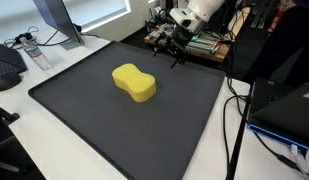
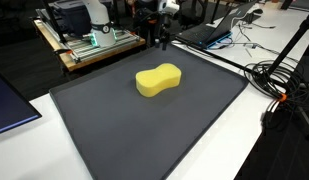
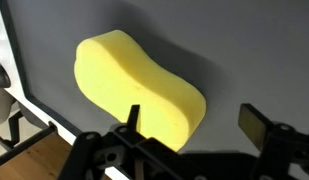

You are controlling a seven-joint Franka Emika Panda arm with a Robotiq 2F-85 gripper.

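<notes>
Now | tool [image 3: 192,120]: jaws apart | yellow sponge [image 3: 134,85]: on dark mat [image 1: 184,125]

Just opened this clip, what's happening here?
A single robot arm is over a dark mat. Its hand hangs open near the mat's far edge, holding nothing. A yellow sponge lies flat near the middle of the mat, apart from the hand; the wrist view shows it ahead of the open fingers.
</notes>
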